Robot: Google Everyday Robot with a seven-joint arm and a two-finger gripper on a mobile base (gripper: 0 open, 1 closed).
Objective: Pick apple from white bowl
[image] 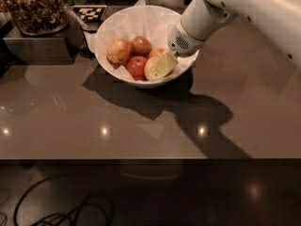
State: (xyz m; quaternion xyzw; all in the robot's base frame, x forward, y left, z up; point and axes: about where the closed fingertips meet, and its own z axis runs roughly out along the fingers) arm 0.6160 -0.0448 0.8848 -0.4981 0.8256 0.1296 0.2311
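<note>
The white bowl (111, 68), lined with crumpled white paper, stands at the back middle of the table. It holds several apples. The palest apple (150, 70), yellow-green, lies at the bowl's front right, partly hidden by the gripper; no sticker shows. A deep red apple (136, 65) lies to its left, with orange-red apples (118, 51) behind. My gripper (164, 64) reaches down into the bowl from the right and rests against the right side of the pale apple.
A clear container of brown snacks (34, 6) sits on a grey box (42, 48) at the back left. A checkered marker (89, 12) lies to the left of the bowl. The table's front edge (141, 158) crosses below; cables (70, 211) lie on the floor.
</note>
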